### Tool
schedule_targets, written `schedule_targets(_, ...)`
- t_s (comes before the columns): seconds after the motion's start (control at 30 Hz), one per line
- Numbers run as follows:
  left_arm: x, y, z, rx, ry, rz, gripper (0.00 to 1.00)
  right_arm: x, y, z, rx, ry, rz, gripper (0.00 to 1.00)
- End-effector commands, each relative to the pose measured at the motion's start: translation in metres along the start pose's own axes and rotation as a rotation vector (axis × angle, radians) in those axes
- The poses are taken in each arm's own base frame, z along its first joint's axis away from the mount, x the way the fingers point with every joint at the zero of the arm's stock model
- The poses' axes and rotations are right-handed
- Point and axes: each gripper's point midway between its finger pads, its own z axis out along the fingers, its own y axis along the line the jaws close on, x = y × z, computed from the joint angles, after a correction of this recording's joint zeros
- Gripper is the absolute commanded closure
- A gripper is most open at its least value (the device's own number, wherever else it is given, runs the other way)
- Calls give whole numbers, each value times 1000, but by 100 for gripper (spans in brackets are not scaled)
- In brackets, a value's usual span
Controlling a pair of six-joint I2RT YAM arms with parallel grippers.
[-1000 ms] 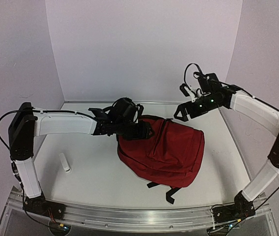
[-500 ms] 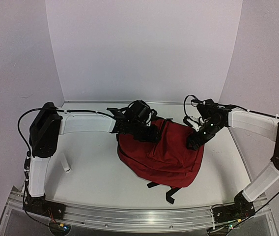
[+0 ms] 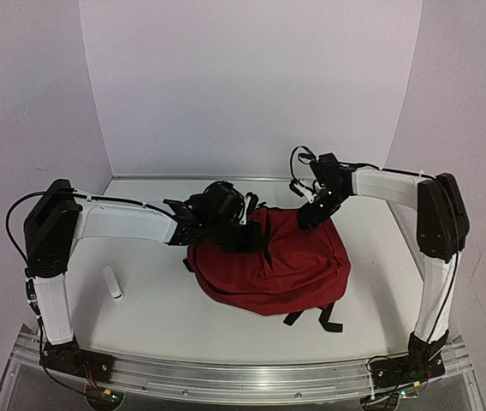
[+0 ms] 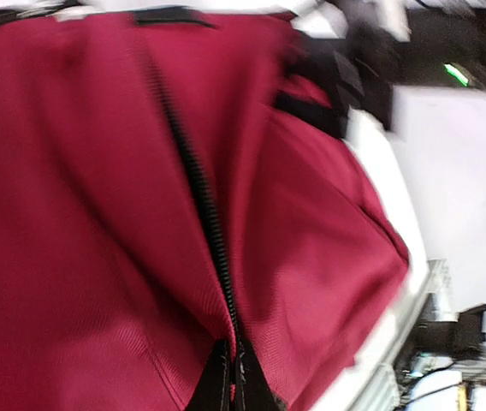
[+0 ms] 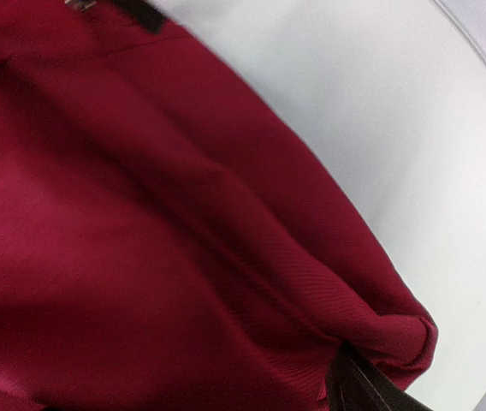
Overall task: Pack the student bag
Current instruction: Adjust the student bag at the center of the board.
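The student bag (image 3: 277, 265), a dark red backpack, lies in the middle of the table with its black straps (image 3: 330, 319) trailing toward the front. My left gripper (image 3: 245, 233) is over the bag's upper middle. In the left wrist view it (image 4: 231, 364) is shut on the red fabric beside the black zipper (image 4: 196, 188). My right gripper (image 3: 313, 214) is at the bag's upper right corner. In the right wrist view it (image 5: 347, 364) is partly open at a bunched fold of the red fabric (image 5: 183, 257). The bag's inside is hidden.
A small white cylinder (image 3: 114, 283) lies on the white table (image 3: 166, 317) left of the bag. White walls stand at the back and sides. A metal rail (image 3: 243, 377) runs along the front edge.
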Motion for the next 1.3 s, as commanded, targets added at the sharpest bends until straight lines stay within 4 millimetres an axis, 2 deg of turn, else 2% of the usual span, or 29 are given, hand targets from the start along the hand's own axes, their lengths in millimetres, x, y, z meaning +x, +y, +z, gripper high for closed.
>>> schedule_targets(0.0,4,-55,-16,264,-13,-35,100,-36,-15,31,38,-59,-15,28)
schedule_targets(0.1,5,-46,-9,253,-27,-74,100,-52,-16,35,26,-89,-8,28)
schedule_targets(0.2,1,-18,-5,198,-59,-180,100,-57,-17,24,30,-108,2,28)
schedule_targets(0.27,5,2,-2,187,-66,-253,96,-57,-17,9,32,-123,10,28)
schedule_targets(0.37,10,20,3,205,-71,-323,85,-58,-15,-26,24,-171,40,28)
schedule_targets(0.47,16,34,10,177,-62,-368,84,-53,-9,-56,4,-200,76,28)
schedule_targets(0.63,18,37,11,189,-74,-391,76,-48,9,-99,-57,-250,103,27)
schedule_targets(0.7,18,37,11,196,-79,-396,72,-44,22,-109,-86,-255,100,27)
schedule_targets(0.77,18,38,12,195,-81,-405,73,-44,42,-118,-117,-260,78,27)
schedule_targets(0.87,21,45,17,156,-68,-431,83,-44,78,-123,-147,-256,26,26)
schedule_targets(1.0,25,54,20,135,-65,-475,99,-41,127,-117,-168,-228,-58,25)
schedule_targets(1.1,27,59,19,150,-70,-511,100,-30,152,-103,-171,-184,-116,25)
schedule_targets(1.27,25,61,20,182,-70,-541,100,-20,174,-88,-132,-143,-187,27)
